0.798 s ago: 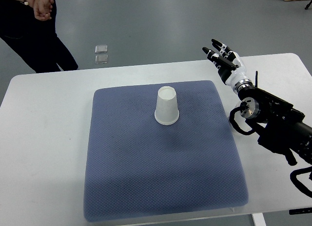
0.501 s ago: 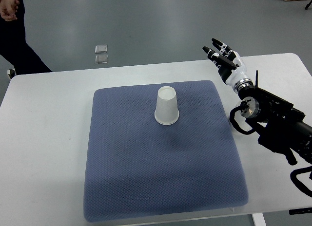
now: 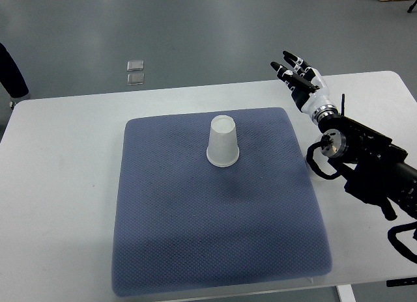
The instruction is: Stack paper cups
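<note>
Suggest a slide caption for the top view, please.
Upside-down paper cup on blue mat; open right hand hovers beyond the mat's far right corner.

You see a plain white paper cup (image 3: pixel 223 142) on a slate-blue mat (image 3: pixel 218 217) with a fine dotted weave. The desk (image 3: pixel 62 185) is white. The right robot hand (image 3: pixel 298 77) is white with black fingers; the floor (image 3: pixel 195 28) is grey.
</note>
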Robot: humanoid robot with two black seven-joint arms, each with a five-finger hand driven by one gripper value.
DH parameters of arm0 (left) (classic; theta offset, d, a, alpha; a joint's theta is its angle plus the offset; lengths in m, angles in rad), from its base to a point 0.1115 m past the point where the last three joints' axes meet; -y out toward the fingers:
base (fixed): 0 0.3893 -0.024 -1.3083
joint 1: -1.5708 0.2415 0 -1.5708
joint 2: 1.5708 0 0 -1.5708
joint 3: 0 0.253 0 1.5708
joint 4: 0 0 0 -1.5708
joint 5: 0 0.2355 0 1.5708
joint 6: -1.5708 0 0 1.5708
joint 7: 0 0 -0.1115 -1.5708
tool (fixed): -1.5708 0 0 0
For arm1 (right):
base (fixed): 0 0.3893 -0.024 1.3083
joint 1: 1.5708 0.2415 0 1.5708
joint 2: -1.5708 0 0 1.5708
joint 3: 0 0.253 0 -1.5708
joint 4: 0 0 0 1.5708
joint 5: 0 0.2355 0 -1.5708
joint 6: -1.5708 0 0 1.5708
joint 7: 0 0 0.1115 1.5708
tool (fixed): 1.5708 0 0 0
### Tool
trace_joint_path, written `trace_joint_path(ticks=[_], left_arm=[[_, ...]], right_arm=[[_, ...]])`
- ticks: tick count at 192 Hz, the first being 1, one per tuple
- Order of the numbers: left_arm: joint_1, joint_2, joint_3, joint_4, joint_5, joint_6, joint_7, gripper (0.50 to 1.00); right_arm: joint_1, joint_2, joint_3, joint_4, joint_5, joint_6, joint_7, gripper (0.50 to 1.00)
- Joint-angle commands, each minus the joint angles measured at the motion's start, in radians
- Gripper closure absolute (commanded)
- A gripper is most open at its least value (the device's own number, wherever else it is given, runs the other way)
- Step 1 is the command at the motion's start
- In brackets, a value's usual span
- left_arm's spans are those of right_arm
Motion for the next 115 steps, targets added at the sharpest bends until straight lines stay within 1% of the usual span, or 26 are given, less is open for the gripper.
trace_joint_path(ticks=[1,50,115], left_arm=[[0.0,0.0,0.0,0.0,0.0,0.0,0.0,0.5],[0.0,0.0,0.0,0.0,0.0,0.0,0.0,0.5],[0.002,0.0,0.0,0.0,0.0,0.0,0.0,0.5]], right_arm=[[0.001,0.0,0.0,0.0,0.0,0.0,0.002,0.587],[0.008,0.0,0.0,0.002,0.0,-0.002,0.002,0.587],[0.035,-0.02,0.0,0.038,-0.002,0.0,0.009,0.587]])
